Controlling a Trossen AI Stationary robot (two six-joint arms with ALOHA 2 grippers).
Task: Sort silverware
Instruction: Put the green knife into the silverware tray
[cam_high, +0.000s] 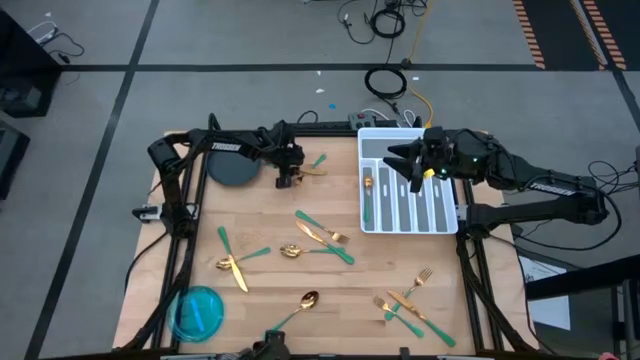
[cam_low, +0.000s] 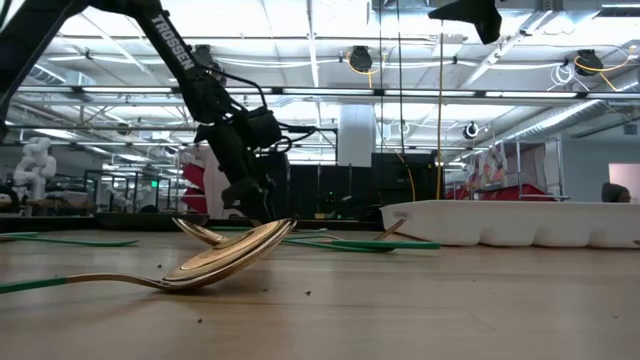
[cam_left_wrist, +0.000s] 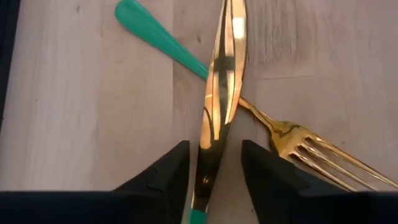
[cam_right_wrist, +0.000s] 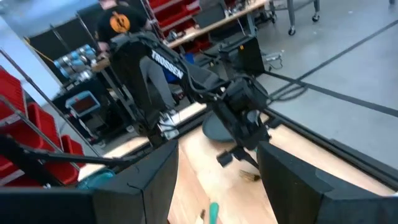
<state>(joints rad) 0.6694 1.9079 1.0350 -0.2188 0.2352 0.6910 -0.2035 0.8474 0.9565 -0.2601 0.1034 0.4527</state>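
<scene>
Looking across the wooden table (cam_high: 270, 215) from its near edge, I see a spoon (cam_high: 298, 305) lying closest, then scattered silverware (cam_high: 322, 236) mid-table and forks (cam_high: 405, 300) toward the right. Farther back, my left gripper (cam_left_wrist: 214, 165) sits low over a gold knife (cam_left_wrist: 221, 87), its fingers (cam_left_wrist: 165, 177) straddling the blade narrowly; whether they pinch it I cannot tell. The knife crosses a fork (cam_left_wrist: 292, 140) lying on the wood. Beyond, my right gripper (cam_high: 410, 165) hovers over the white tray (cam_high: 440, 222) with jaws spread and nothing between them; a spoon (cam_high: 368, 190) rests in the tray's left compartment.
</scene>
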